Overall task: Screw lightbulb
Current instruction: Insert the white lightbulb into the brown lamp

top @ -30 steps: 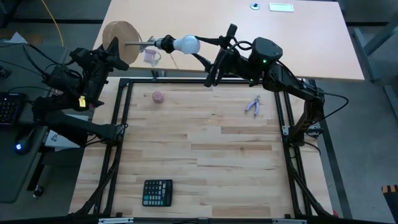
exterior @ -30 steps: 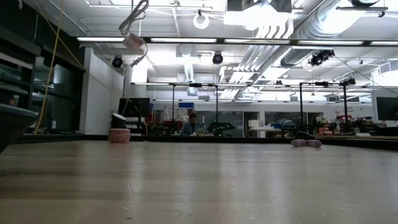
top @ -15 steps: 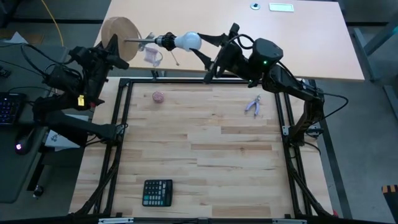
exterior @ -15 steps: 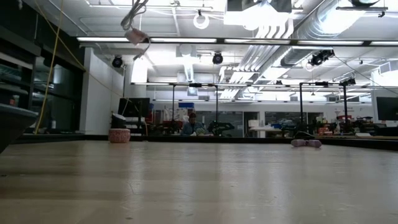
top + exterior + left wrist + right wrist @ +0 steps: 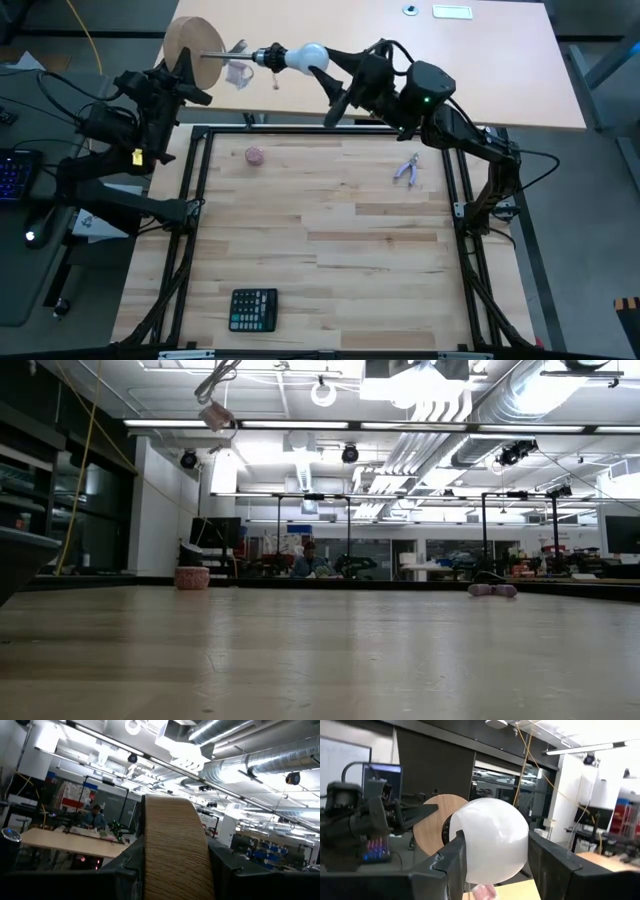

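The white lightbulb lies level in the air past the table's far edge, its silvery base pointing left at the black socket. The socket sticks out on a stem from the round wooden disc. My right gripper is shut on the bulb. My left gripper is shut on the disc. A bundled cord hangs below the stem. My left gripper pinches the disc between its two fingers, one on each flat face, at the rim. The fingers come from the table's left. The disc stands on edge, lifted clear of the table. My right gripper pinches the bulb's round glass end between its two fingers. The fingers come level from the table's right and lie along the bulb. The bulb is level and clear of the table, its base at the socket.
On the wooden table lie a small pink thing at the far left, purple pliers at the far right and a black calculator near the front. A light tabletop lies beyond the far frame edge.
Both grippers have gone toward the far edge together, carrying disc and bulb. The bulb has stayed level with its base at the socket. The cord has swung along below the stem.
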